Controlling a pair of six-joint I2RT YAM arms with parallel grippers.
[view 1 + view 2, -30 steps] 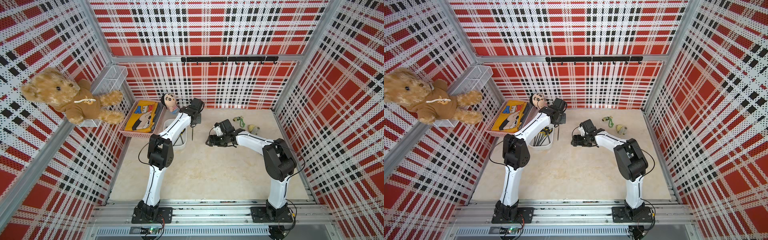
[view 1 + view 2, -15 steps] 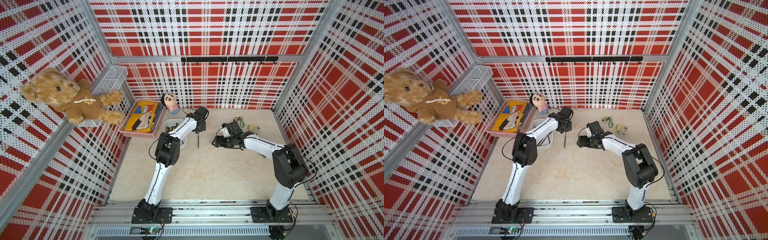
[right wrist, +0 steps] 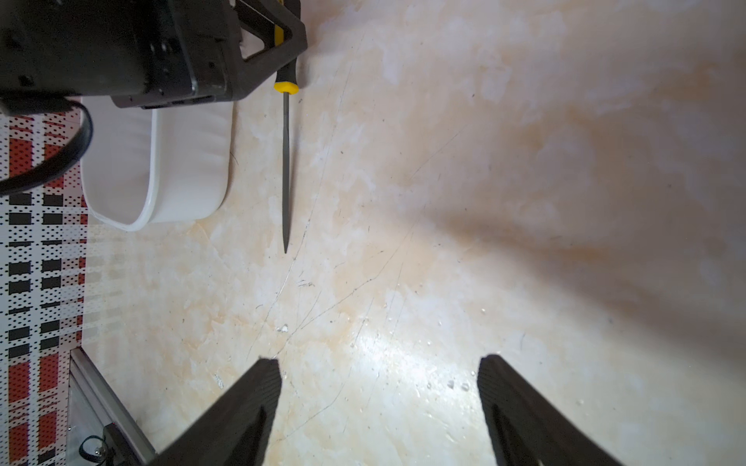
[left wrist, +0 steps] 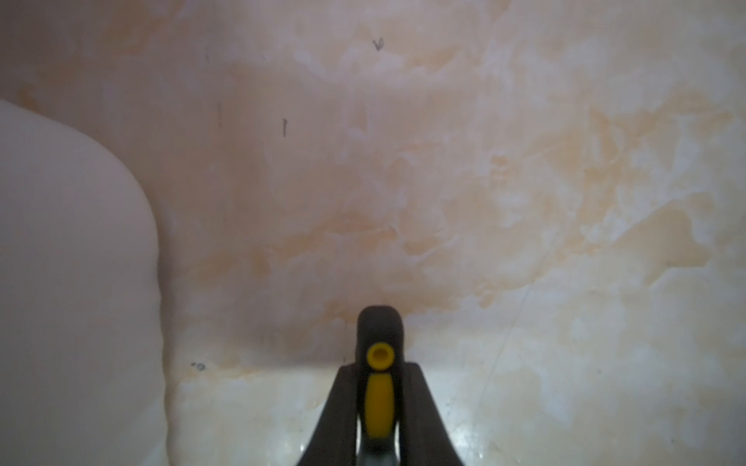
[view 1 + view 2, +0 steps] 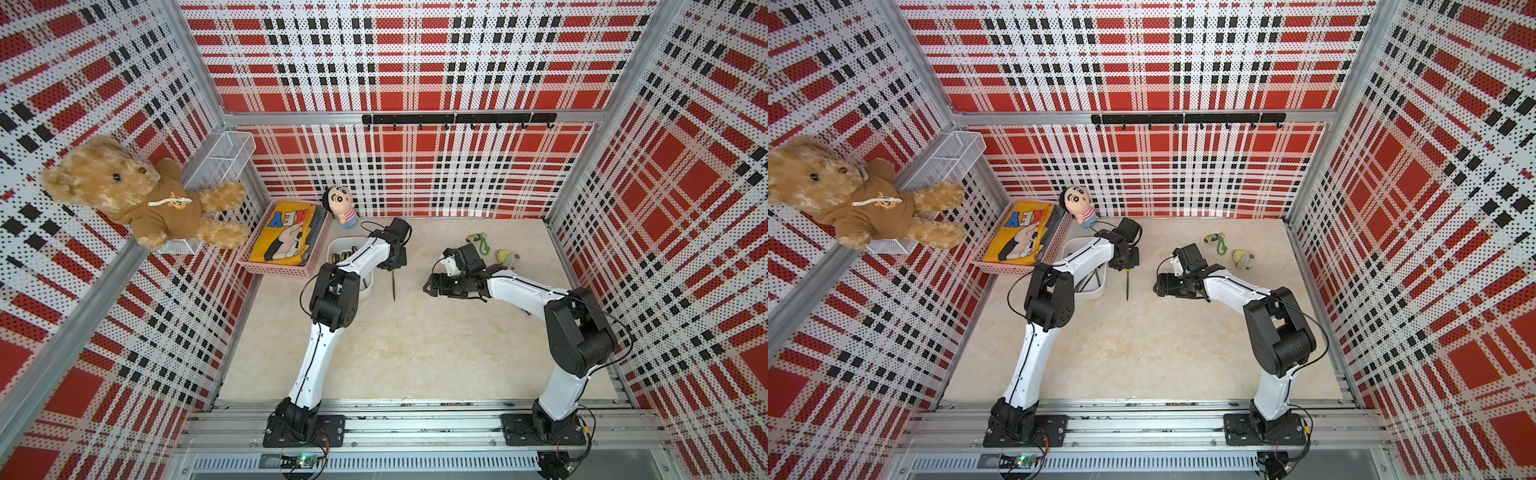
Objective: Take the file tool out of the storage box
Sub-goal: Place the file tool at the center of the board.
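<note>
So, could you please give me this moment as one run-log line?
left gripper: shut on file tool | file tool: outside storage box, beside it | right gripper: open, empty

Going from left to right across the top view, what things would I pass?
teddy bear → pink basket → storage box → file tool → right gripper → green keyring → small yellowish toy

A: Where's free room?
B: Bare surface between the file tool and the right claw, plus the whole front stretch.
A: Obstacles?
B: The storage box just beside the file tool; the left claw clamps its handle.
</note>
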